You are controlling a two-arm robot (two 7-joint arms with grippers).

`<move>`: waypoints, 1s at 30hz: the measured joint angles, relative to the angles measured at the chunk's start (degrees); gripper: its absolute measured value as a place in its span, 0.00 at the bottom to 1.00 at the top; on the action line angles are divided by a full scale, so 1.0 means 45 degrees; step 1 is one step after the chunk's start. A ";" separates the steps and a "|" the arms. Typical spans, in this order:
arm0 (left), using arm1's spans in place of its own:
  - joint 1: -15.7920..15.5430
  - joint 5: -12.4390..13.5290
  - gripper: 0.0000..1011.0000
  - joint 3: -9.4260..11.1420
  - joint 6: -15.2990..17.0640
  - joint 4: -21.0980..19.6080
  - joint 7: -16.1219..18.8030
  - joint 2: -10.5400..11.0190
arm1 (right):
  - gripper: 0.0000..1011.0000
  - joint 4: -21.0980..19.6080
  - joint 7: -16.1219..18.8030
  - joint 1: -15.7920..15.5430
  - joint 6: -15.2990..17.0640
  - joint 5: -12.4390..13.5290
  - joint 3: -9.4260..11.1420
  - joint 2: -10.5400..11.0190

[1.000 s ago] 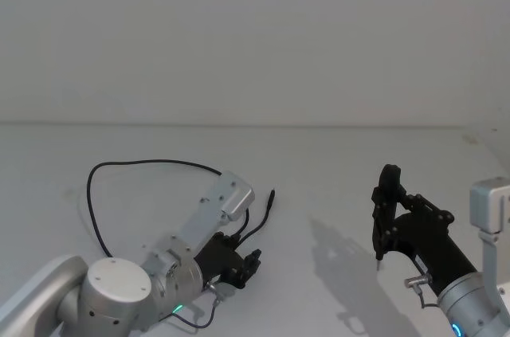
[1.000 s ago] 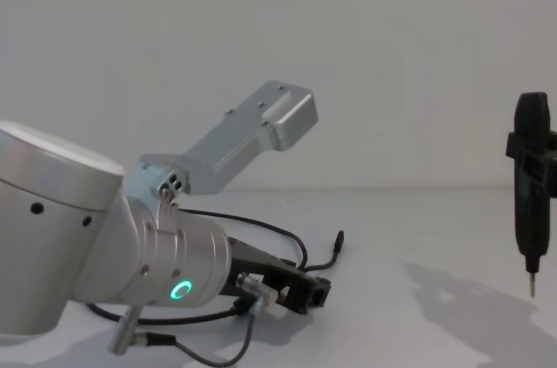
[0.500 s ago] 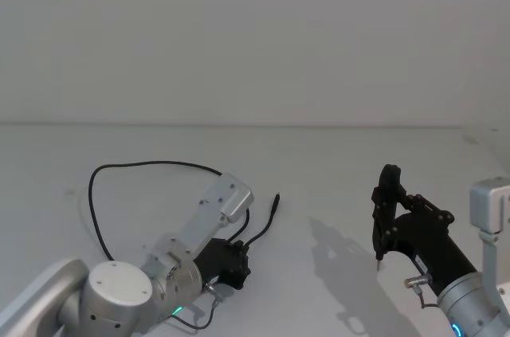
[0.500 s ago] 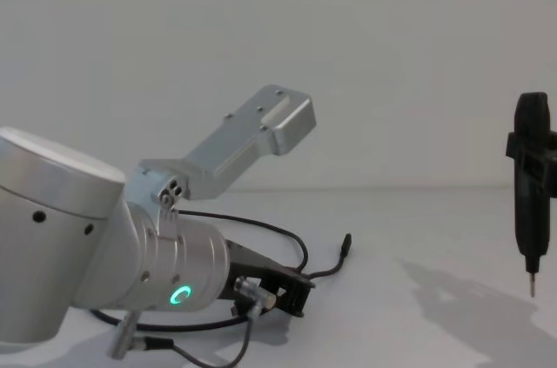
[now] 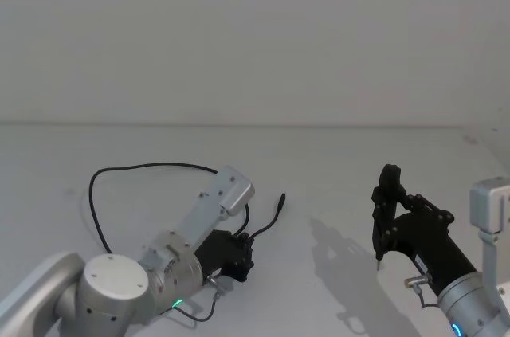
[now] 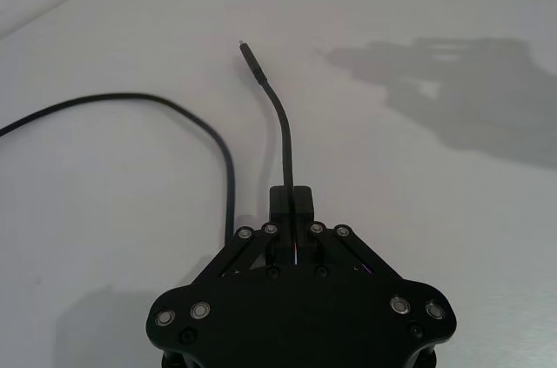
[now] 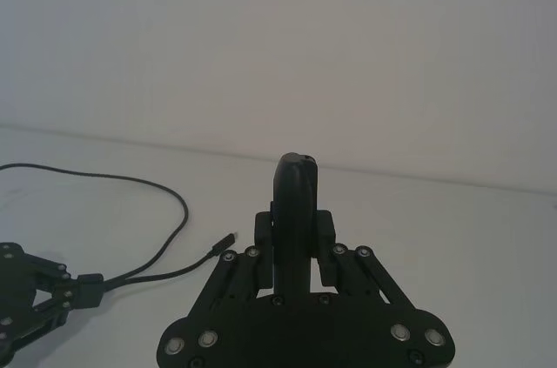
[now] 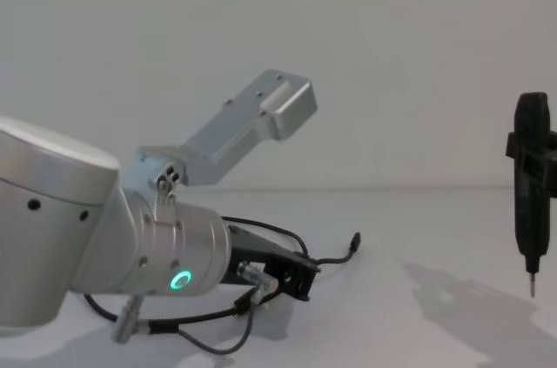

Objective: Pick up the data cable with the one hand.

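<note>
The cable (image 5: 159, 165) lies in a wide loop on the surface (image 5: 335, 154), at about 8 o'clock in the head view. Its free plug (image 5: 280, 200) points toward 1 o'clock. The left claw (image 5: 241, 253) sits low over the surface, fingers pinched together on the cable just behind that plug. Well apart at 3 o'clock, the right claw (image 5: 384, 221) hangs above the surface, clamped on an upright black tool (image 5: 389, 182) with a needle tip.
</note>
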 joint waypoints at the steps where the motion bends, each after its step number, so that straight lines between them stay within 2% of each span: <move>1: -0.0016 -0.0032 0.03 -0.0005 -0.0020 -0.0008 -0.0090 0.0016 | 0.28 -0.0001 0.0000 0.0000 0.0000 0.0000 0.0001 0.0000; 10: -0.0223 -0.0638 0.03 -0.0148 -0.0009 -0.0508 -0.1418 0.0419 | 0.28 0.0000 0.0000 0.0000 0.0000 0.0000 0.0001 0.0000; 20: -0.0248 -0.1655 0.03 -0.0545 0.0819 -0.1798 -0.2941 0.1271 | 0.28 0.0000 0.0000 0.0000 0.0000 0.0000 0.0000 0.0000; 30: -0.0099 -0.2284 0.03 -0.0941 0.1423 -0.2832 -0.3642 0.1998 | 0.28 -0.0004 0.0001 0.0000 -0.0001 -0.0001 0.0002 -0.0014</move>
